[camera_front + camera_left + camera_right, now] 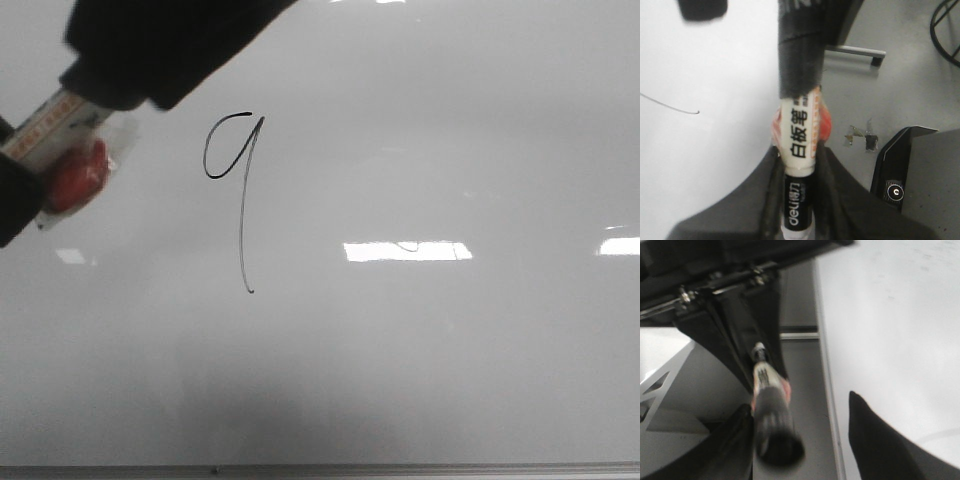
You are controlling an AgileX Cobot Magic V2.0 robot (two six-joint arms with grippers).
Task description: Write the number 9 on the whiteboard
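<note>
Glossy whiteboard (450,350) w/ number 9 (236,190); left jaws grip marker (799,145); right jaws wide.

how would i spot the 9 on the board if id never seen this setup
Look at the big pale whiteboard filling the front view. Left of centre is the number 9, a thin black marker stroke. Unlike the bright white glare patches nearby, it has a small open loop and a long tail.

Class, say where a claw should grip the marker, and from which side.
Grip the marker on its straight labelled barrel, closing across its round sides, coming from the back end as the left claw does; that leaves the writing end free.
</note>
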